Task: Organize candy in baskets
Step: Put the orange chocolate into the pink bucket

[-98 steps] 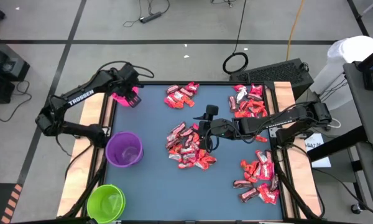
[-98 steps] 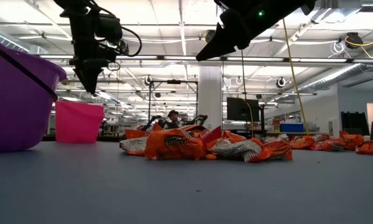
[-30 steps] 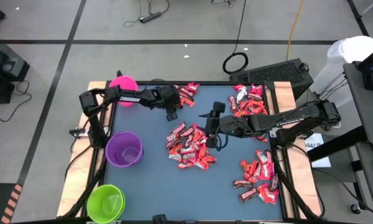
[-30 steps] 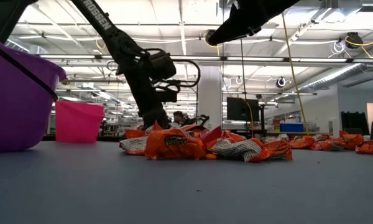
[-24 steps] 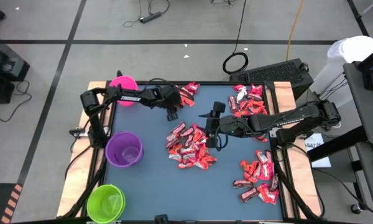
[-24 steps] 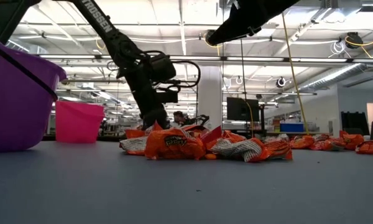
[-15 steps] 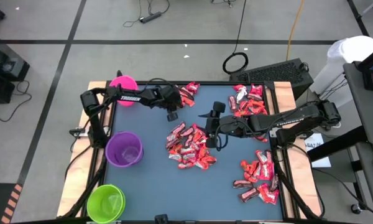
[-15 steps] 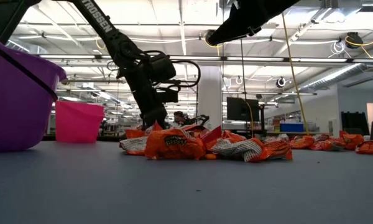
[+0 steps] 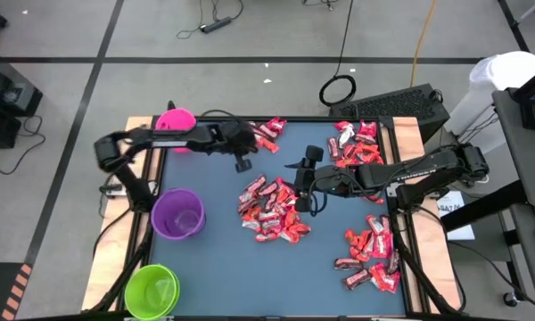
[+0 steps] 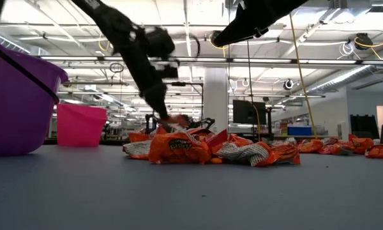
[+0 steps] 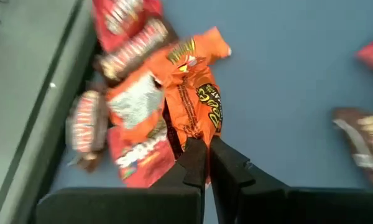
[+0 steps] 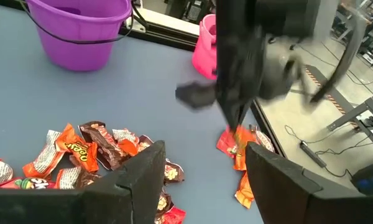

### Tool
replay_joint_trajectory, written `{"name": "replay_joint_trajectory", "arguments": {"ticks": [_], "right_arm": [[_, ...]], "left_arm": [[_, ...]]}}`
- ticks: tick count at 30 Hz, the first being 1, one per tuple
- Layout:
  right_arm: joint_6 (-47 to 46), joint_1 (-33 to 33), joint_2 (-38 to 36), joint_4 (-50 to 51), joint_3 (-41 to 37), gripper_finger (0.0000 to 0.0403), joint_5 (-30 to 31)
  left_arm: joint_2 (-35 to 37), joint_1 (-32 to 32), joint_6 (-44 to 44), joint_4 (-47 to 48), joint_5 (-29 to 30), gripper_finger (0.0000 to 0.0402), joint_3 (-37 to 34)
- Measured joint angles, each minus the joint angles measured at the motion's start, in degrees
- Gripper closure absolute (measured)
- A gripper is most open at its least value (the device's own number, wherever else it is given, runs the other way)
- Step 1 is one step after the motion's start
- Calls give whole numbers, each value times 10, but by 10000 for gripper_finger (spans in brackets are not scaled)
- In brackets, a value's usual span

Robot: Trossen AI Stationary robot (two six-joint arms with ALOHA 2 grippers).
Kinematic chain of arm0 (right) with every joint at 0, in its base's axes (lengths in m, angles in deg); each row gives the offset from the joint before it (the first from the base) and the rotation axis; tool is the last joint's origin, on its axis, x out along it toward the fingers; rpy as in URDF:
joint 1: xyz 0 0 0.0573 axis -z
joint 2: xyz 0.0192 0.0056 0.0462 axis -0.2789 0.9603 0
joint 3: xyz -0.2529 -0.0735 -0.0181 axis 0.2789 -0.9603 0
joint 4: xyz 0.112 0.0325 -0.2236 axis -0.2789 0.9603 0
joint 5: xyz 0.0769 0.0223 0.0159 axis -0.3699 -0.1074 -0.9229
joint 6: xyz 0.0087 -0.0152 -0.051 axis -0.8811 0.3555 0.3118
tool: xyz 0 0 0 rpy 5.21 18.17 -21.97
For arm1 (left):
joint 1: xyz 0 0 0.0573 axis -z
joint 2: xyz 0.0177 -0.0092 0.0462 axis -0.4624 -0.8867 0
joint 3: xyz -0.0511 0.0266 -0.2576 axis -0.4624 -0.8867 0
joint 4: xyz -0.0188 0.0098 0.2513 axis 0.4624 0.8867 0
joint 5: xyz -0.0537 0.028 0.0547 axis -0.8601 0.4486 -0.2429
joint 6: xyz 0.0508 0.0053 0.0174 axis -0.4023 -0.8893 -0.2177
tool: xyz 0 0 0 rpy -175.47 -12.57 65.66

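The left gripper (image 11: 205, 163) has its fingers closed together on the edge of an orange wrapped candy (image 11: 196, 102); the piece hangs from the fingertips above the blue table surface (image 9: 214, 259). In the high view this gripper (image 9: 242, 162) sits just beside the rear candy pile (image 9: 263, 134), on the side nearer the pink basket (image 9: 175, 119). In the low view the left arm slants down, the gripper (image 10: 166, 118) carrying the piece just above the pile.

The right gripper (image 12: 202, 165) stands wide, its two fingers well apart and holding nothing. It hovers in the high view (image 9: 301, 183) just beside the central candy pile (image 9: 272, 209), above the table.

The pink basket stands at the table's rear corner, near the left gripper; its contents cannot be told. The purple basket (image 9: 177, 214) stands farther off, between the pink one and the lime green basket (image 9: 152, 290); no candy is visible inside the purple or green one. Further candy piles lie beyond the right gripper: one at the rear (image 9: 355, 144), one toward the front edge (image 9: 373, 259).
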Motion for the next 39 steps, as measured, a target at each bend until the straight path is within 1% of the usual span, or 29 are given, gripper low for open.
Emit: {"name": "replay_joint_trajectory", "arguments": {"ticks": [5, 10, 16, 19, 23, 27, 31, 39], "right_arm": [[-2, 0, 0, 1, 0, 193, 0], [-2, 0, 0, 2, 0, 193, 0], [-2, 0, 0, -1, 0, 193, 0], [-1, 0, 0, -1, 0, 193, 0], [-2, 0, 0, -1, 0, 193, 0], [-3, 0, 0, 0, 0, 193, 0], [-4, 0, 0, 1, 0, 193, 0], [-15, 0, 0, 2, 0, 193, 0]], "left_arm": [[114, 10, 28, 76, 33, 387, 0], [219, -4, 40, 143, 63, 387, 0], [299, -43, 39, 229, 71, 387, 0], [318, -67, 51, 274, 84, 387, 0], [325, -100, 65, 334, 126, 387, 0], [325, -132, 67, 376, 140, 387, 0], [324, -153, 86, 395, 143, 387, 0], [324, -198, 81, 400, 150, 387, -4]]}}
